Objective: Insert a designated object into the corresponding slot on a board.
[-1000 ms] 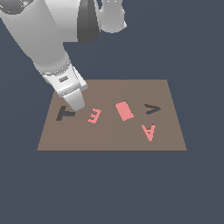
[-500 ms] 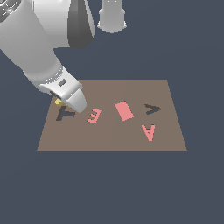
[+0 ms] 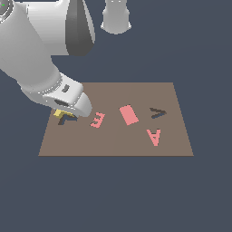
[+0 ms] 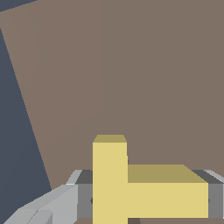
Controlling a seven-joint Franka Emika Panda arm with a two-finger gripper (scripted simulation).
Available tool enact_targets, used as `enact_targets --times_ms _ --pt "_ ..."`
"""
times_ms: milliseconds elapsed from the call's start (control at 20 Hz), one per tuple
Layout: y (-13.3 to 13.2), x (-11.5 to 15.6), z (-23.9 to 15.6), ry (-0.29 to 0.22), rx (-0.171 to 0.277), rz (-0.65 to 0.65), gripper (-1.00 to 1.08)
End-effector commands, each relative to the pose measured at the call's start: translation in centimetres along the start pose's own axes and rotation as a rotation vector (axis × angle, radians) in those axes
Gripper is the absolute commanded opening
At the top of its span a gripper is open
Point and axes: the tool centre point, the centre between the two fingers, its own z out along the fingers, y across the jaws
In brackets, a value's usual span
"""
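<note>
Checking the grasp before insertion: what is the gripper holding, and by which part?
The gripper holds the yellow letter piece, its fingers clamped on the outer side of the crossbar and the free end of the stem.

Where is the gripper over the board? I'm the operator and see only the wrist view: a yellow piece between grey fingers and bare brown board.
Observer: The gripper is low over the end of the board at the exterior view's left, right at the dark T-shaped slot.
Operator: Can you see the whole slot?
Observer: No. The wrist and the yellow piece cover most of it; only part of the dark recess shows beneath them.
Operator: What else is on the board?
Observer: A pink E beside the slot, then a pink rectangle, a dark angular recess and a pink A toward the exterior view's right.
</note>
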Motion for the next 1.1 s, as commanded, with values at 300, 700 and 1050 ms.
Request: enact_targets --times_ms 300,700,1050 --pt "0.60 -1.15 -0.04 0.000 0.000 -0.149 -1.00" --pt "0.86 -1.45 -0.04 0.001 0.000 -0.193 -1.00" --pt "0.86 -1.43 0.92 0.001 0.000 -0.193 -1.00"
